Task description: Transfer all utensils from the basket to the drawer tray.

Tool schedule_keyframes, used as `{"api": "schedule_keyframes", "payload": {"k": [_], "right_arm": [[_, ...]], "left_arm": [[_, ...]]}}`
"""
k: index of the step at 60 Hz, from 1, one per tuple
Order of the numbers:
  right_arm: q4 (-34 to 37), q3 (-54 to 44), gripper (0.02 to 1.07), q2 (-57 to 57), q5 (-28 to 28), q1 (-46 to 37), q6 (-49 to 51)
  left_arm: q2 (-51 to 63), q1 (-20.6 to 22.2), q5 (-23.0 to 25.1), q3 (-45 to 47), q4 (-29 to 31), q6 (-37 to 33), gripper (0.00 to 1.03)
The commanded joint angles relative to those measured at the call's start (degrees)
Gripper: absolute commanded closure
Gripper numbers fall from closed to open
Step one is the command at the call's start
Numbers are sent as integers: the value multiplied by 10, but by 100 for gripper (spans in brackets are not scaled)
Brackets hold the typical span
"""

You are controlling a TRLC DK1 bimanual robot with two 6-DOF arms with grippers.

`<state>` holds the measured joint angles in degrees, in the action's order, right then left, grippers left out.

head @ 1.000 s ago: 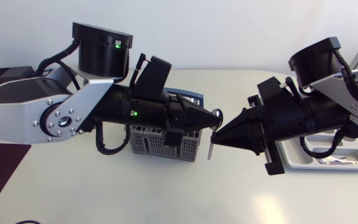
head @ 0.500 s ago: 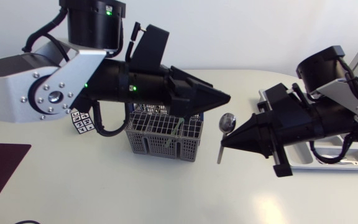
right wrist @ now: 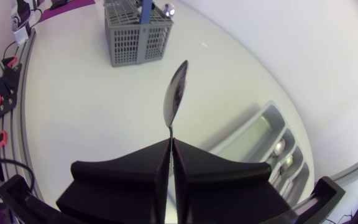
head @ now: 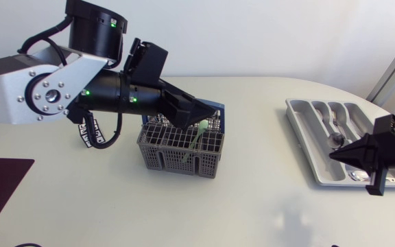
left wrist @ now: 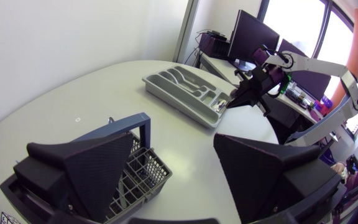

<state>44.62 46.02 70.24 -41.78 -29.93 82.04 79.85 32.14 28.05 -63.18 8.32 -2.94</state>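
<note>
Gripping a slim shiny metal spoon (right wrist: 175, 93) in the right gripper (right wrist: 171, 142): fingers clenched flat on the handle just below the bowl from both sides. Bowl sticking out ahead, edge-on, clear of the white rounded table (head: 252, 206).

From above: that gripper's tip over the near side of the grey plastic compartmented drawer tray (head: 302, 134), right arm coming in low at the table's right edge.

Already in the tray: a metal fork and a metal spoon in the long slots, plus more shiny cutlery (head: 363, 177) in the cross compartment at one end, type unclear.

Left gripper (left wrist: 174, 140) released: fingers spread wide, nothing between them. Hovering above the grey perforated plastic cutlery basket (head: 173, 147) with the dark blue handle. Basket upright near the table's middle, well apart from the tray.

Left in the basket: one pale green utensil (head: 199, 134), standing with rounded end up, just beside the left fingertips. Can't tell what else is inside, with part of the basket hidden under the left arm.
</note>
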Motion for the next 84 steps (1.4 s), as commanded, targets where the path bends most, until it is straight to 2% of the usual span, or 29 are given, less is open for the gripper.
{"api": "schedule_keyframes", "payload": {"k": [1, 10, 17, 22, 31, 39, 50, 54, 68, 77, 84], "right_arm": [[0, 2, 101, 35, 9, -60, 93], [-57, 14, 101, 88, 32, -149, 164], [-137, 13, 101, 127, 54, -188, 190], [-159, 25, 101, 155, 61, -208, 205], [-211, 34, 101, 192, 67, -225, 218], [-292, 7, 101, 206, 86, -225, 224], [-347, -25, 101, 223, 118, -226, 254], [-373, -44, 93, 228, 130, -225, 266], [-396, -73, 56, 222, 139, -227, 271], [-369, -69, 54, 182, 136, -227, 263], [-290, -49, 54, 125, 108, -226, 225]], "left_arm": [[-13, 0, -11, 16, 13, -26, 12], [-12, 6, -33, 27, 16, -37, 13], [-12, 13, -48, 30, 24, -44, 12], [-12, 22, -66, 31, 29, -49, 12], [-8, 28, -82, 31, 37, -56, 12], [-8, 30, -92, 33, 40, -57, 12], [-13, 27, -96, 37, 52, -60, 12], [-14, 26, -96, 38, 53, -60, 12], [-14, 29, -110, 42, 53, -64, 12], [-15, 29, -121, 45, 52, -64, 13], [-16, 28, -126, 47, 51, -63, 13]]}}
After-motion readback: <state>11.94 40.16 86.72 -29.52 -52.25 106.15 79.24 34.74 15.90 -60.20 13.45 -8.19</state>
